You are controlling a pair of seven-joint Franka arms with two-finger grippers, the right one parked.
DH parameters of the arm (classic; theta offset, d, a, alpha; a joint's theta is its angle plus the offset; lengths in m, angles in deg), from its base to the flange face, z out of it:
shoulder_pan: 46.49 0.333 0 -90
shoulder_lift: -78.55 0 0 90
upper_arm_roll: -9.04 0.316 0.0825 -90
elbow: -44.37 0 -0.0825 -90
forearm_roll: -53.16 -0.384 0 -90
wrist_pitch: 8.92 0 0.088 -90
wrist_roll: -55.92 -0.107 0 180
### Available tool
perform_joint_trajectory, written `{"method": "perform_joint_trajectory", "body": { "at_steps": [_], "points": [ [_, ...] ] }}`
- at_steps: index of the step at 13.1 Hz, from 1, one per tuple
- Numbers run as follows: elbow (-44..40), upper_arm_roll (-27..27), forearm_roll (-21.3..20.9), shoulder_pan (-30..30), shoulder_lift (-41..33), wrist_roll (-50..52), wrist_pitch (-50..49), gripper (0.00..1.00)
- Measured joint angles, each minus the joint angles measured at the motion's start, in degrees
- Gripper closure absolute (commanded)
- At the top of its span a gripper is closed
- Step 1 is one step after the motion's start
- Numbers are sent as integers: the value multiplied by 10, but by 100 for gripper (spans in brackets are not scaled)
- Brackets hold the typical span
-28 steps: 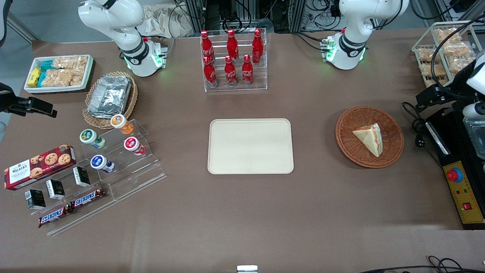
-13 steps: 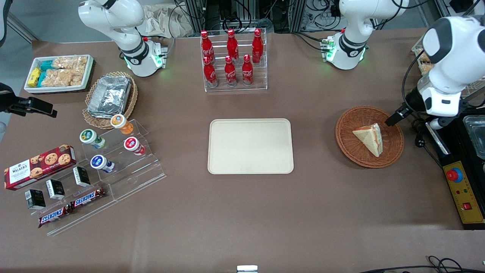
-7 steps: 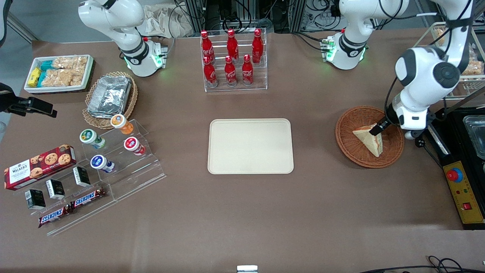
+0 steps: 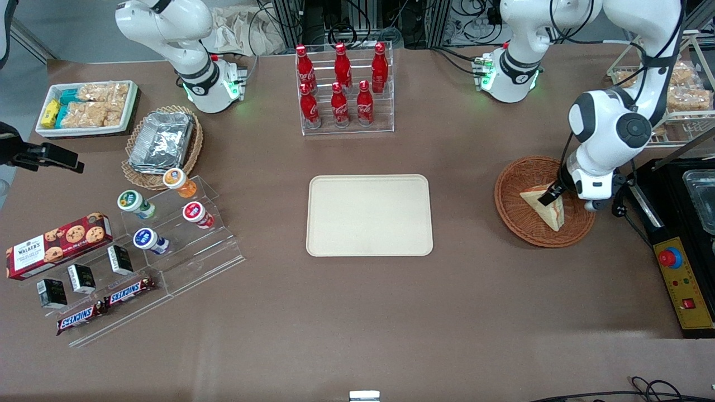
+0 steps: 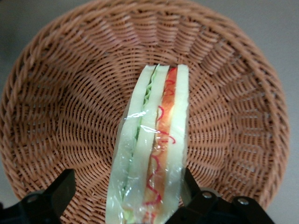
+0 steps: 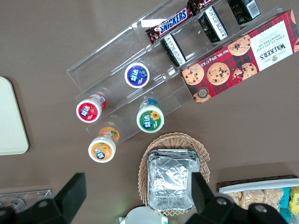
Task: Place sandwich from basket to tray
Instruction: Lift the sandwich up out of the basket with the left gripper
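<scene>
The sandwich [image 4: 543, 207], a clear-wrapped white wedge with red and green filling, lies in the round reddish-brown basket [image 4: 513, 220] toward the working arm's end of the table. My gripper [image 4: 552, 195] is low inside the basket, open, with its fingers on either side of the sandwich [image 5: 152, 154]. One finger [image 5: 195, 196] sits against the wrap; the second finger [image 5: 58, 192] stands well apart from it over the basket weave [image 5: 60, 116]. The cream tray [image 4: 368, 215] lies flat mid-table, bare, beside the basket.
A clear rack of red cola bottles [image 4: 342, 89] stands farther from the front camera than the tray. A yellow box with a red stop button [image 4: 682, 279] and a black appliance [image 4: 690, 195] sit close beside the basket. A wire rack of snack packs [image 4: 684, 95] stands near them.
The arm swung in from the working arm's end of the table and came down into the basket, bringing the fingers around the sandwich. The sandwich and tray have not moved.
</scene>
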Motion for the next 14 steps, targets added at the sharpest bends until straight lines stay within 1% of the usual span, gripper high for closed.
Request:
{"method": "perform_joint_trajectory", "body": {
  "at_steps": [1, 7, 9, 11, 14],
  "points": [
    [0, 0, 0, 0, 6, 0, 3, 100],
    [-2, -2, 0, -1, 6, 0, 7, 100],
    [-7, -5, -1, -2, -5, -1, -7, 100],
    [-29, -7, -3, -3, -31, -10, -67, 100],
    [-107, -6, -4, -2, -80, -48, -213, 100]
  ]
}}
